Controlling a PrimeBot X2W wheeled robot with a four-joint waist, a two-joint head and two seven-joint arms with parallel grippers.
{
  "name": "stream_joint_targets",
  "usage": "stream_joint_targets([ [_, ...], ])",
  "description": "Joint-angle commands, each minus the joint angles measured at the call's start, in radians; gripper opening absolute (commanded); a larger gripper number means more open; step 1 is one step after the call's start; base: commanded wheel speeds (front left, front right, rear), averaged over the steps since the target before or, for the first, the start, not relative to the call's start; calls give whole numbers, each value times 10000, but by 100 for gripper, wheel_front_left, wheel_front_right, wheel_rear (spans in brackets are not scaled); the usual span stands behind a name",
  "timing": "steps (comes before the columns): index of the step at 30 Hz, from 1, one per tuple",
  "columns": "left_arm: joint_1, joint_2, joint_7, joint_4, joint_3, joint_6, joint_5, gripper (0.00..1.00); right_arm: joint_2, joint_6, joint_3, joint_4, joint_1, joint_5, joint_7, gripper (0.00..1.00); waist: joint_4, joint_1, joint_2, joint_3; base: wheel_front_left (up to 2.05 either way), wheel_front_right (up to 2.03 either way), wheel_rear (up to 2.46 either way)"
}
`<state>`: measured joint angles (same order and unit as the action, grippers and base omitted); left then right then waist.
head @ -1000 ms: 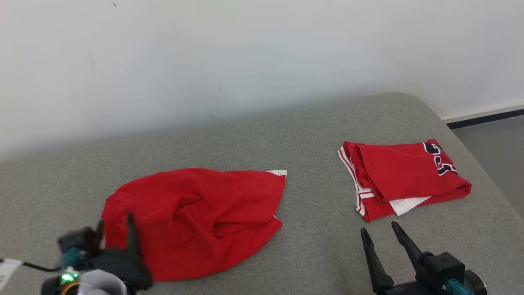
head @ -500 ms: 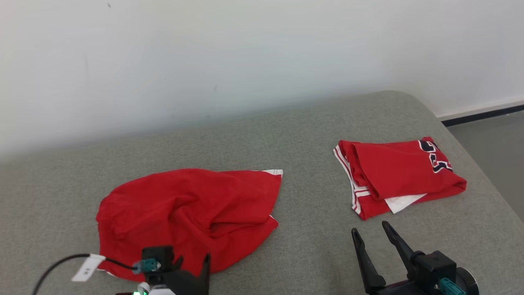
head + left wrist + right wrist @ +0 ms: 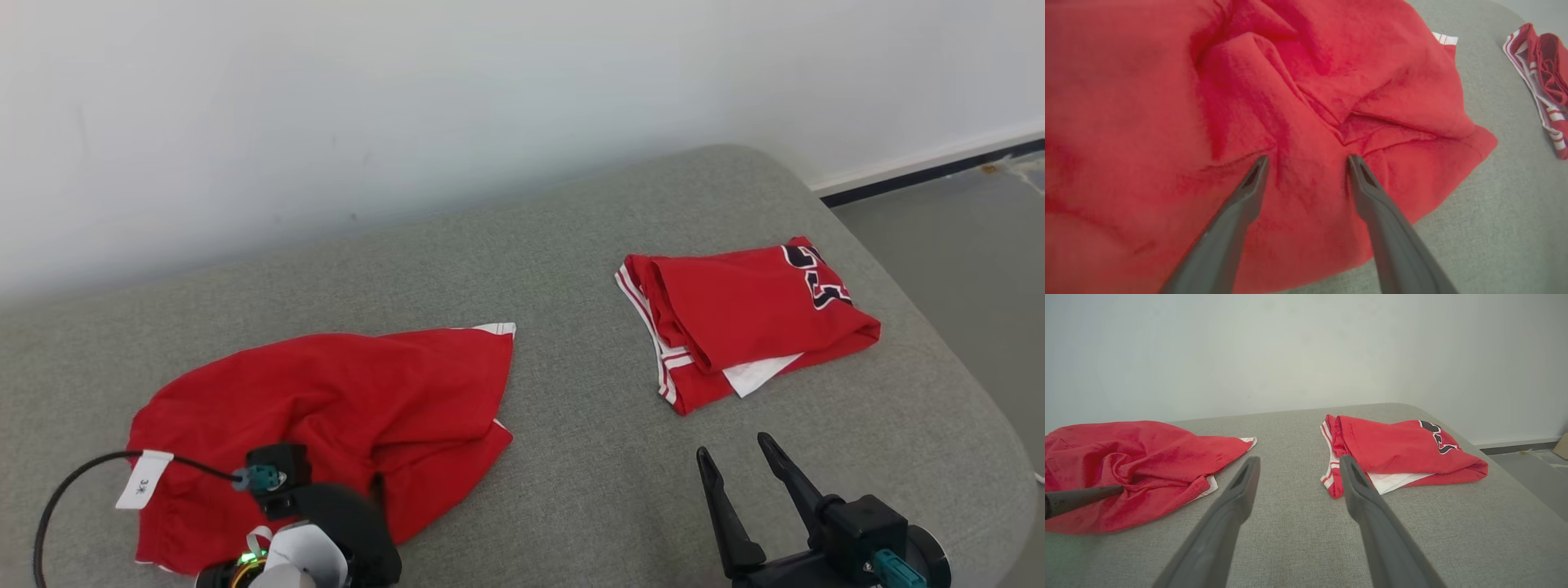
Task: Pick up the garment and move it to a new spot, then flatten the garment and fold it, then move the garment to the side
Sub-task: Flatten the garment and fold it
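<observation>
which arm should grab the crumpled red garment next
Left, likely. The left gripper is open with its fingertips right at the crumpled garment. The right gripper, also open, is over bare grey cushion, nearer the folded jersey.

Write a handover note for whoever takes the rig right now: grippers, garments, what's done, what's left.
Left gripper: open, poised over the crumpled red garment, holding nothing.
Right gripper: open, above the bare grey cushion, just short of the folded red jersey.
Done: nothing yet on the crumpled garment; it lies unflattened.
Left: pick it up, move it, flatten, fold, set aside.
</observation>
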<state>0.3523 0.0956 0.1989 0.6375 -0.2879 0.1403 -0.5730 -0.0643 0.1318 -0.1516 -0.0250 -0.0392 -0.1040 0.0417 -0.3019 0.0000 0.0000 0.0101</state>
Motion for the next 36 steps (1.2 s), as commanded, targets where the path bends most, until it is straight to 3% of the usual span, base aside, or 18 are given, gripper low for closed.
stream_joint_targets([
  [1,266,33,-55,109,55,-46,-124,28,6,-25,10,-39,63,-32,52,100,-120,0,0,129,0,0,0],
  [2,349,76,-49,160,44,-70,-84,0,12,-25,14,-51,71,-31,68,100,-133,0,0,147,0,0,0],
  [11,1756,744,-368,237,133,-11,288,0,65,-25,-24,-103,217,19,132,100,-150,0,0,455,0,0,0],
  [20,3638,1596,-762,1126,-342,-443,1151,0,93,-25,-480,-250,569,23,188,100,-587,0,0,1078,0,0,0],
  [21,3771,1647,-821,1295,-404,-532,1213,20,93,-25,-513,-267,634,9,213,100,-646,0,0,1168,0,0,0],
  [22,3877,1656,-924,1423,-440,-592,1242,89,96,-25,-526,-287,676,2,227,100,-687,0,0,1232,0,0,0],
  [23,3877,1656,-924,1423,-440,-592,1242,89,96,-25,-526,-287,676,2,227,100,-687,0,0,1232,0,0,0],
  [24,3942,1614,-1043,1530,-422,-619,1209,100,100,-25,-519,-307,690,8,235,100,-703,0,0,1283,0,0,0],
  [29,3918,1418,-1661,2034,-362,-801,1011,100,107,-26,-247,-391,761,112,278,100,-464,0,0,1233,0,0,0],
  [36,3408,1305,-2875,1709,-241,-901,874,100,10,-26,26,-288,633,229,134,100,543,0,0,638,0,0,0],
])
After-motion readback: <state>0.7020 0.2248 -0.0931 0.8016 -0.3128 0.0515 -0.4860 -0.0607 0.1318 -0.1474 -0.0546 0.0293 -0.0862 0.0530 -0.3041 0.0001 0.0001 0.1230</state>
